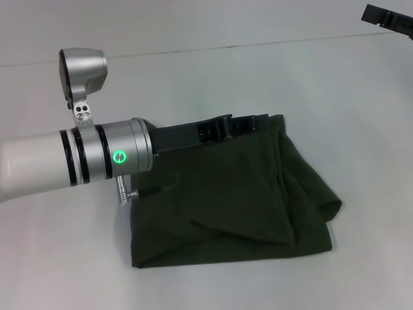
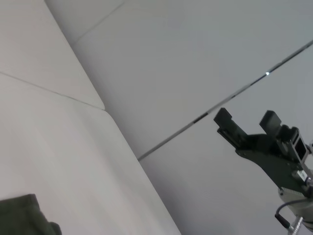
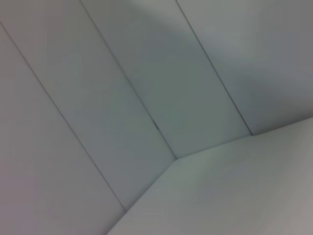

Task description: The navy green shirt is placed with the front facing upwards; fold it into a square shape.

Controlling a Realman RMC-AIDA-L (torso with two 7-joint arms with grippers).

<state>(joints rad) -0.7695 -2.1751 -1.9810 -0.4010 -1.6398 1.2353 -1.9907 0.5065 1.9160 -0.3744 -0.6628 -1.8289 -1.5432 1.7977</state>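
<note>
My left gripper (image 1: pixel 248 123) sits at the folded navy green shirt's (image 1: pixel 239 200) twelve o'clock edge, grip unclear; squaring remains.

Your left arm (image 1: pixel 77 155) blocks the shirt's (image 1: pixel 239 194) far-left edge; bare tabletop (image 1: pixel 361 116) lies open on its right and near sides.

L end effector (image 1: pixel 248 124) raised, extended; R end effector (image 1: pixel 387 18) raised, open.

Plain dark olive-green shirt (image 1: pixel 239 200) — white table (image 1: pixel 290 71).
</note>
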